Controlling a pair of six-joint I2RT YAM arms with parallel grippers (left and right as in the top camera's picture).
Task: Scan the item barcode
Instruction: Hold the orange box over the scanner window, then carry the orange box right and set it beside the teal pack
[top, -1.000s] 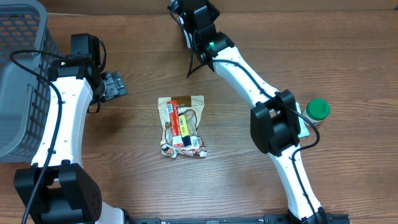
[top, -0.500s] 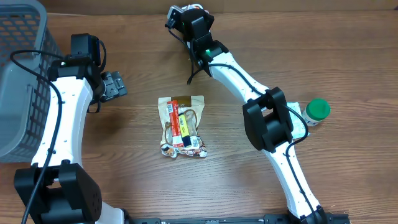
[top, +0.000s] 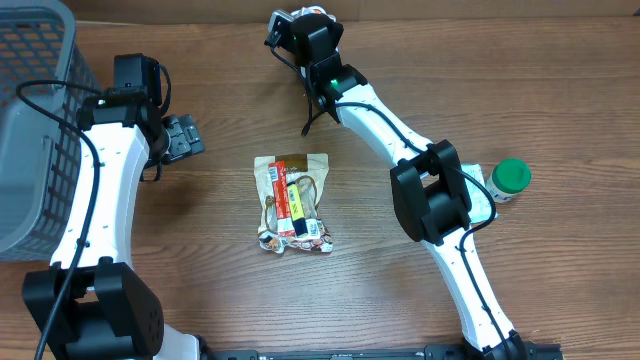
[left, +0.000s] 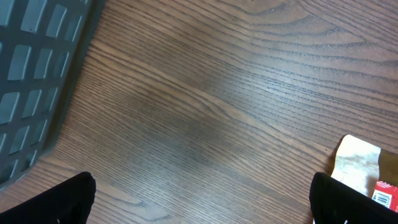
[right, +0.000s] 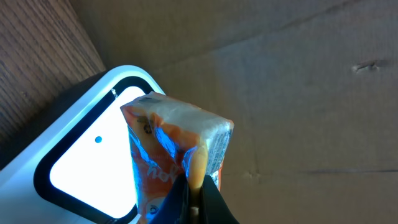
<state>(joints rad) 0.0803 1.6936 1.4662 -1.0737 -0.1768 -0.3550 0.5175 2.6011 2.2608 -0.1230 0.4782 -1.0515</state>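
My right gripper (right: 194, 208) is pinched shut on the orange snack packet (right: 168, 155), which stands just in front of the scanner (right: 93, 168) at the table's (left: 217, 93) far edge. My left gripper (left: 199, 199) hangs open and empty beside the basket (left: 37, 74).

My white-and-black left arm (top: 100, 200) rises from its base at 7 o'clock towards 11 o'clock, where the wrist bends so that the black two-finger left gripper (top: 183, 137) points to about 4 o'clock with its jaws spread wide and holding nothing. My white-and-black right arm (top: 385, 115) climbs from 5 o'clock to a black elbow, then the forearm stretches towards 12 o'clock. There the right gripper (right: 194, 200) is pinched tight on an orange plastic-wrapped packet (right: 174, 149).
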